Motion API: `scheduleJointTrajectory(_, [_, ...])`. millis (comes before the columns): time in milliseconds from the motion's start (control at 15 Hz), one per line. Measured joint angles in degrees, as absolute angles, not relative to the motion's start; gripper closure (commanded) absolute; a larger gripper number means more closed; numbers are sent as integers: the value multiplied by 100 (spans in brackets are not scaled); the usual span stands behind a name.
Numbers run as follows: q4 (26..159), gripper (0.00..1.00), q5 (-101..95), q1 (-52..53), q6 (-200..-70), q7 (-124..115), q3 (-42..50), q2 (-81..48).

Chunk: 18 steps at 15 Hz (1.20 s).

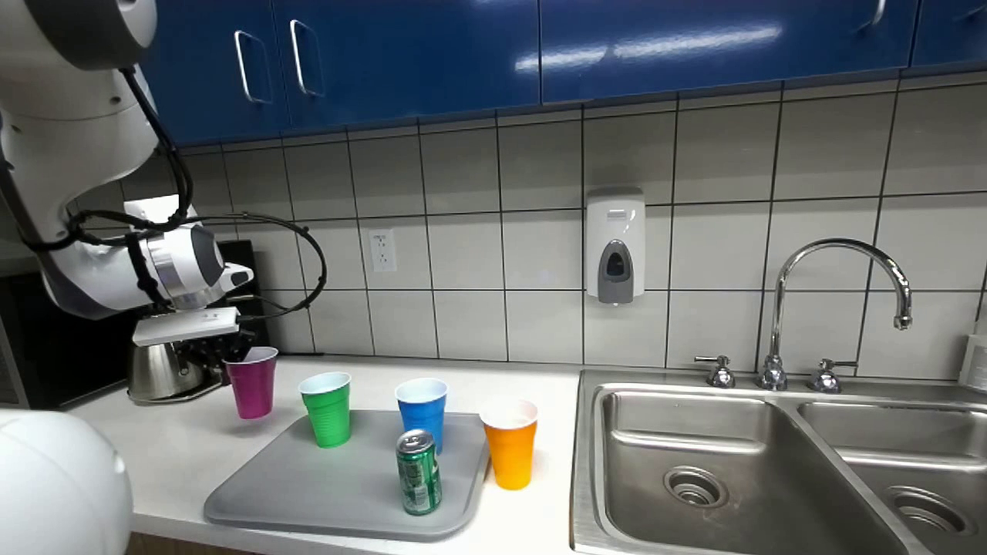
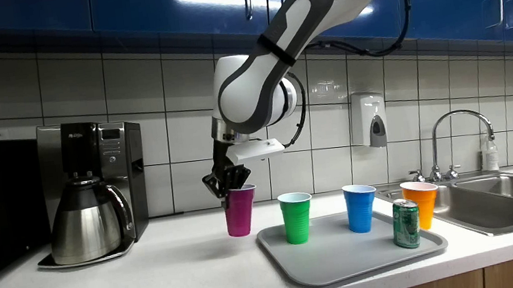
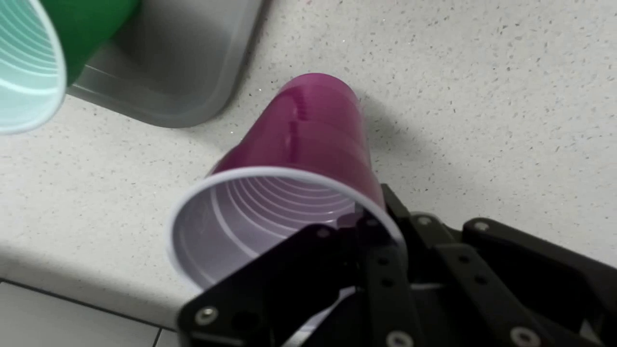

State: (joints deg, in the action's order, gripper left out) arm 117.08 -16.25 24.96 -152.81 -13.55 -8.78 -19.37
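A purple cup (image 3: 308,130) with a white rim is pinched at its wall by my gripper (image 3: 378,207), one finger inside the mouth and one against the outside. In both exterior views the purple cup (image 2: 240,212) hangs slightly tilted a little above the counter, its shadow falling below it. To its side, a green cup (image 2: 297,219) and a blue cup (image 2: 361,212) stand upright on a grey tray (image 2: 340,266). A green can (image 2: 406,223) is on the tray's front part. Just off the tray's edge stands an orange cup (image 1: 512,455).
A coffee maker (image 2: 116,180) with a steel carafe (image 2: 86,231) stands on the far side from the tray. A double steel sink (image 1: 694,432) with a curved faucet (image 1: 779,308) lies beyond the orange cup. Blue cabinets (image 2: 181,11) hang above, and a soap dispenser (image 1: 615,247) is on the wall.
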Motion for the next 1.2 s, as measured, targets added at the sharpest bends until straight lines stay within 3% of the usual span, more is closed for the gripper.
scheduleJointTrajectory(1200, [12655,99,-2001,2547,-15231,-2014,-892,-1174])
